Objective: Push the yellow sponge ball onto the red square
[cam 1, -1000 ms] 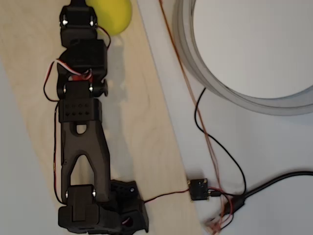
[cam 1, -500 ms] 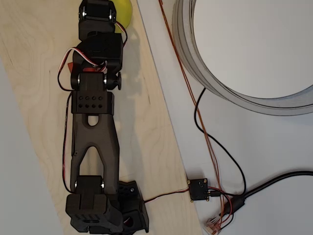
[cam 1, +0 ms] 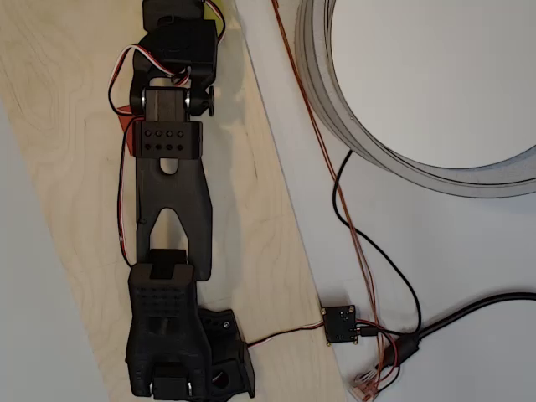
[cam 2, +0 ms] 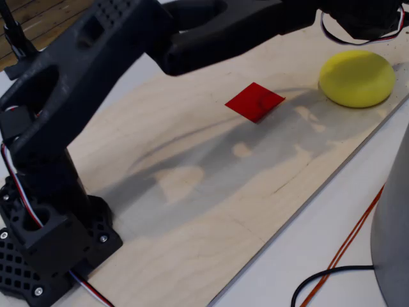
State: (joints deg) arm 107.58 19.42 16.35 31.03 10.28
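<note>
Overhead, the black arm (cam 1: 172,209) stretches up the pale wooden board (cam 1: 75,209) to the picture's top edge, where its end effector runs out of frame, so I cannot tell whether the jaws are wide or narrow. A sliver of the yellow sponge ball (cam 1: 219,17) peeks out to the right of the wrist, and a red corner of the red square (cam 1: 126,117) shows at the arm's left flank, nearer the base. That reach probably puts the end effector beyond the ball, ready to sweep it back.

Seen from the fixed view, the ball (cam 2: 356,78) rests near the board's edge, well apart from the square (cam 2: 254,101), which lies flat under the arm. Around the board (cam 2: 211,192) is a white worktop (cam 2: 300,256) with loose cables (cam 2: 332,268).
</note>
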